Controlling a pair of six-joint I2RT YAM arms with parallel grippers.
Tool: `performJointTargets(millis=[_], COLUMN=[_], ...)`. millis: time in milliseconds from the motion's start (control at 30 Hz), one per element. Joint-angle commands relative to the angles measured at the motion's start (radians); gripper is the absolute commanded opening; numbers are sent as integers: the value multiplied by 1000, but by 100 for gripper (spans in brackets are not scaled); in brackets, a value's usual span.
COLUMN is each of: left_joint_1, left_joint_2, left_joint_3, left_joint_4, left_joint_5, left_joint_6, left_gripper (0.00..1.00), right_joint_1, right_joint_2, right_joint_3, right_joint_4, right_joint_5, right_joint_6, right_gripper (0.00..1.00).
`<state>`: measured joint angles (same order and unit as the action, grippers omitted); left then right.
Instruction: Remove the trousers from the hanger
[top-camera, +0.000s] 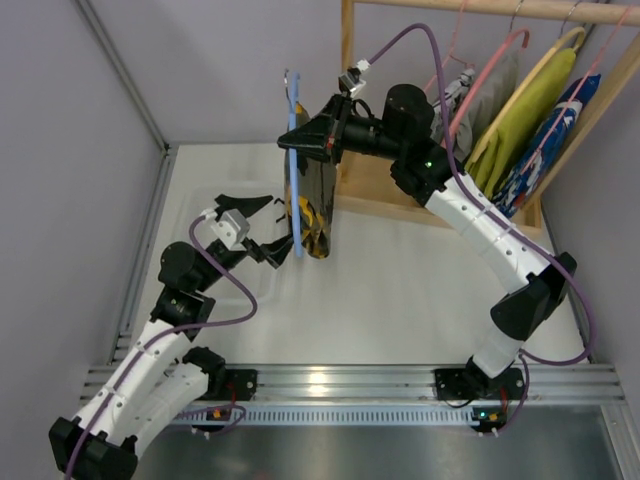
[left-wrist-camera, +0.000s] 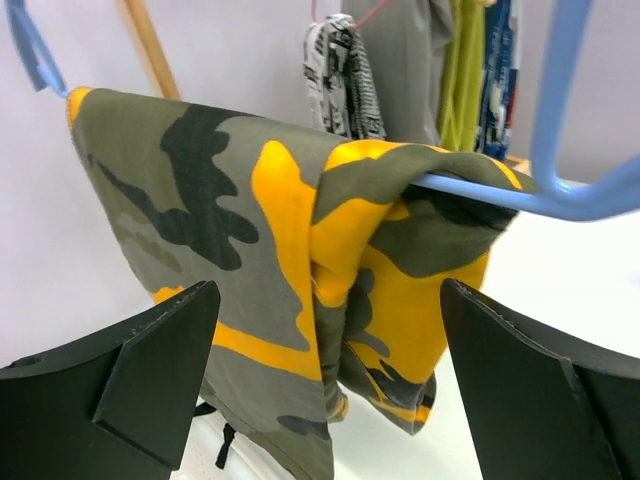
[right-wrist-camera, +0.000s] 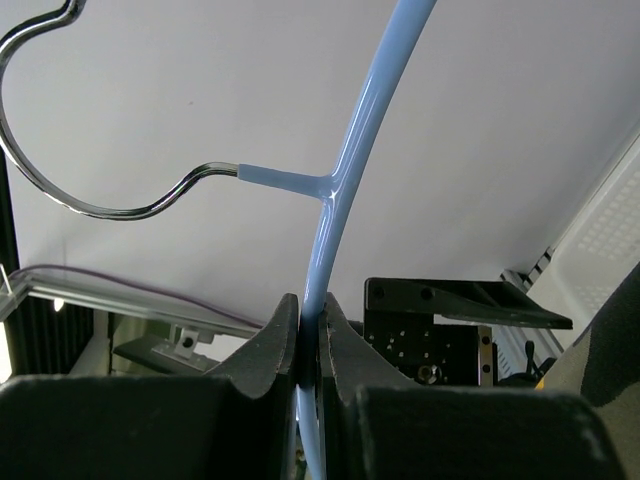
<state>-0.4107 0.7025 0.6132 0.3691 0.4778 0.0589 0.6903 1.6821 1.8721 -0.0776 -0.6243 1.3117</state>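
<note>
The light blue hanger (top-camera: 294, 170) is held upright in the air above the table, with my right gripper (top-camera: 300, 140) shut on its rim; in the right wrist view the blue rim (right-wrist-camera: 335, 190) runs up from between the fingers beside its metal hook (right-wrist-camera: 60, 190). The camouflage trousers (left-wrist-camera: 290, 260) with yellow patches drape over the hanger's bar (left-wrist-camera: 500, 195) and hang down, seen from above as a dark fold (top-camera: 316, 205). My left gripper (top-camera: 265, 228) stands wide open just left of the trousers, its fingers (left-wrist-camera: 160, 360) on either side of the hanging cloth without touching it.
A wooden rack (top-camera: 480, 10) at the back right carries pink hangers (top-camera: 490, 70), a lime-green garment (top-camera: 530, 105), a grey one and a blue printed one (top-camera: 550, 130). A black-and-white garment (left-wrist-camera: 340, 75) hangs behind the trousers. Walls close in on the left and back.
</note>
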Motion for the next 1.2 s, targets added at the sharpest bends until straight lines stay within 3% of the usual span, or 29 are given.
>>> performJointTargets(millis=[0, 467, 600, 700, 733, 867, 1167], left_joint_1=[-14, -22, -34, -39, -39, -39, -39], left_joint_2=[11, 179, 219, 221, 218, 201, 155], left_joint_3=[-13, 26, 51, 66, 69, 83, 261], left_joint_4=[120, 275, 287, 287, 286, 286, 153], left_joint_5=[-100, -159, -185, -176, -163, -179, -258], left_joint_6=[32, 24, 28, 33, 47, 39, -100], left_gripper=[98, 90, 76, 54, 39, 0, 0], right_joint_1=[-6, -5, 2, 3, 2, -3, -58], right_joint_2=[-96, -114, -117, -124, -124, -146, -219], right_joint_3=[58, 21, 2, -8, -11, -36, -243], right_joint_4=[190, 219, 217, 217, 216, 187, 171], right_joint_5=[6, -15, -15, -14, -15, -22, -43], right_joint_6=[-17, 1, 0, -8, -14, -51, -153], right_gripper=[0, 0, 0, 0, 0, 0, 0])
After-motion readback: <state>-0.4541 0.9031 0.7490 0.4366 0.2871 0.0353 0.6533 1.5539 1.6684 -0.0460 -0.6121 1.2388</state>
